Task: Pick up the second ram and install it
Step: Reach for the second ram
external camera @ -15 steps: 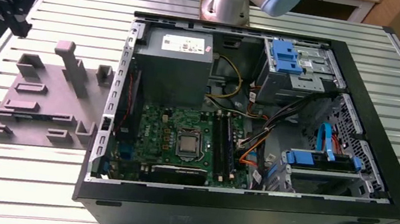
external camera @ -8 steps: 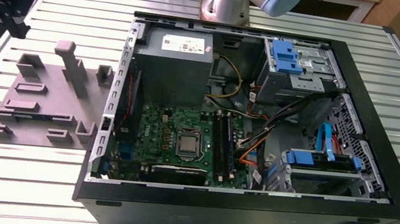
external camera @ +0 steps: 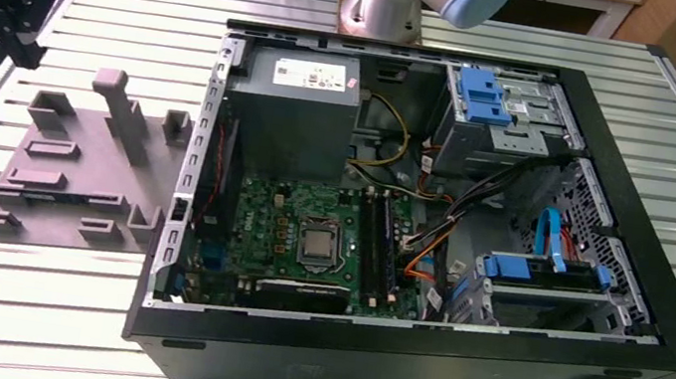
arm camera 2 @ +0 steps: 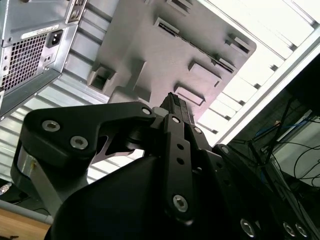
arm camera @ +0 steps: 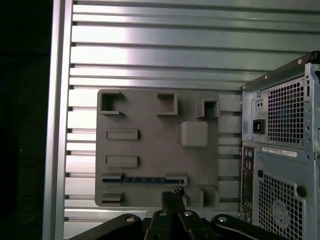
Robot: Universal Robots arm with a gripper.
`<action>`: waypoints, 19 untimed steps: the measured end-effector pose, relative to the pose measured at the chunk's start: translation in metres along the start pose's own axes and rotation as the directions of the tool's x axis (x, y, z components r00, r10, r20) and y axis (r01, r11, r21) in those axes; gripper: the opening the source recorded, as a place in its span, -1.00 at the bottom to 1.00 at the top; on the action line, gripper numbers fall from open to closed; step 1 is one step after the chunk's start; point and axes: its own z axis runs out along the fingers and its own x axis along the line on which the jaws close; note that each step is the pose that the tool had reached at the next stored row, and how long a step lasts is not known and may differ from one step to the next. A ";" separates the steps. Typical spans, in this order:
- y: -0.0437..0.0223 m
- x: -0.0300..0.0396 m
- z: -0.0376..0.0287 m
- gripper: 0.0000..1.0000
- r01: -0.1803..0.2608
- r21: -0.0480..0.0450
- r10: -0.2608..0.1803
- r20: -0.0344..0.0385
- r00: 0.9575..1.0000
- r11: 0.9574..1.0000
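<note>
The second ram [arm camera: 145,179] lies in the tray [arm camera: 150,145] beside the case [arm camera: 280,170].

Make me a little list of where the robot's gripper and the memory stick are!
gripper: up above the grey tray, nearest the second ram, not touching it
second ram: lying in a long slot of the grey tray, not picked up yet
grey tray: on the slatted table, beside the open computer case
green board: inside the open computer case

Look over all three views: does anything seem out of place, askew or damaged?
Nothing stands out. The open computer case lies flat on the table, the grey tray sits flat beside it, and the ram stick lies straight in the tray.
</note>
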 end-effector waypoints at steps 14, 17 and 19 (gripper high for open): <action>-0.0017 0.0094 0.0058 -0.79 0.001 0.000 -0.001 0.000 1.000 1.000; -0.0021 0.0114 0.0070 -0.79 0.001 0.000 -0.001 0.000 1.000 1.000; -0.0024 0.0127 0.0077 -0.79 0.001 0.000 -0.001 0.000 1.000 1.000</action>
